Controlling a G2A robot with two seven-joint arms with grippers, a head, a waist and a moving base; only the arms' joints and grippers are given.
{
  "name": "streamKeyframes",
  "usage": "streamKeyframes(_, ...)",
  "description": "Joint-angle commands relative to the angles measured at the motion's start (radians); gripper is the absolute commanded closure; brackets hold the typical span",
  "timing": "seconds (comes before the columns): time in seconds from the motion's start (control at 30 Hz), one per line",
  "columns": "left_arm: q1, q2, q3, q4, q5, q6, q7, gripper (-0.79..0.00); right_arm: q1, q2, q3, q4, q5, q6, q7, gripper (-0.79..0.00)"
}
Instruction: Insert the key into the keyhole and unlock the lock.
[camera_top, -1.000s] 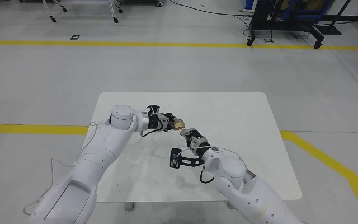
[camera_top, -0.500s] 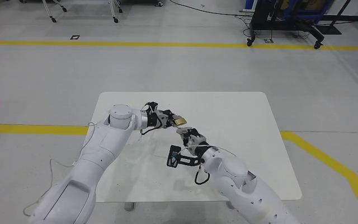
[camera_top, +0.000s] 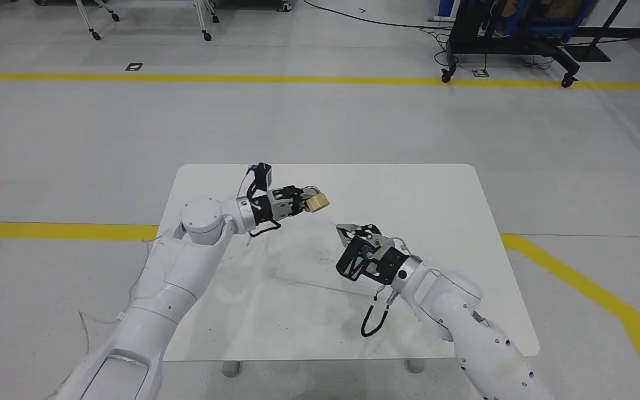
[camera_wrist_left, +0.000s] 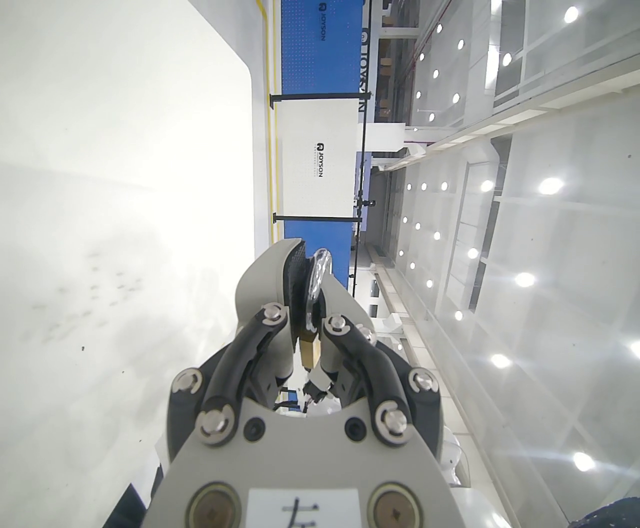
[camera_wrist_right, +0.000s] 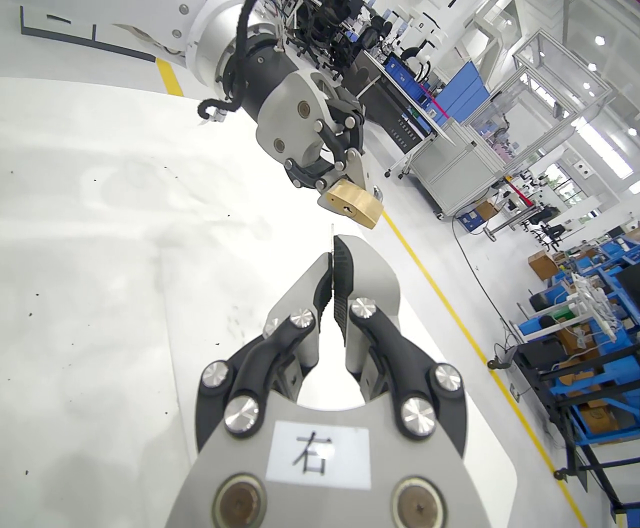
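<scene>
A brass padlock (camera_top: 317, 200) hangs above the white table (camera_top: 430, 200), and my left gripper (camera_top: 303, 200) is shut on it. In the left wrist view its steel shackle (camera_wrist_left: 320, 270) and a strip of brass body (camera_wrist_left: 310, 352) show between the fingers. In the right wrist view the padlock (camera_wrist_right: 352, 205) turns its keyhole face toward my right gripper (camera_wrist_right: 334, 250). That gripper is shut on a thin key (camera_wrist_right: 332, 239), whose tip stops a short gap from the lock. In the top view my right gripper (camera_top: 346, 233) sits just right of and nearer than the lock.
The table (camera_wrist_right: 100, 260) has only small dark specks and faint scuffs on it. Yellow floor tape (camera_top: 560, 265) runs past the table's right edge. Racks and carts (camera_wrist_right: 575, 310) stand far off on the room floor.
My left gripper has carried the padlock up and toward the far side. My right arm has swung out to the right and turned, opening a gap between key and lock.
</scene>
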Motion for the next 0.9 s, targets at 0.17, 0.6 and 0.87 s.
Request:
streamKeyframes(0.17, 0.034, 0.007, -0.009, -0.057, 0.036, -0.015, 0.012, 0.000, 0.037, -0.015, -0.015, 0.053, 0.070, 0.072, 0.151, 0.000)
streamKeyframes(0.6, 0.025, 0.002, 0.019, -0.063, 0.085, 0.045, 0.040, 0.000, 0.108, -0.041, -0.084, 0.089, 0.147, 0.115, 0.214, 0.000)
streamKeyframes(0.87, 0.018, -0.001, 0.023, -0.055, 0.088, 0.058, 0.048, 0.000, 0.104, -0.043, -0.073, 0.083, 0.162, 0.124, 0.188, 0.000)
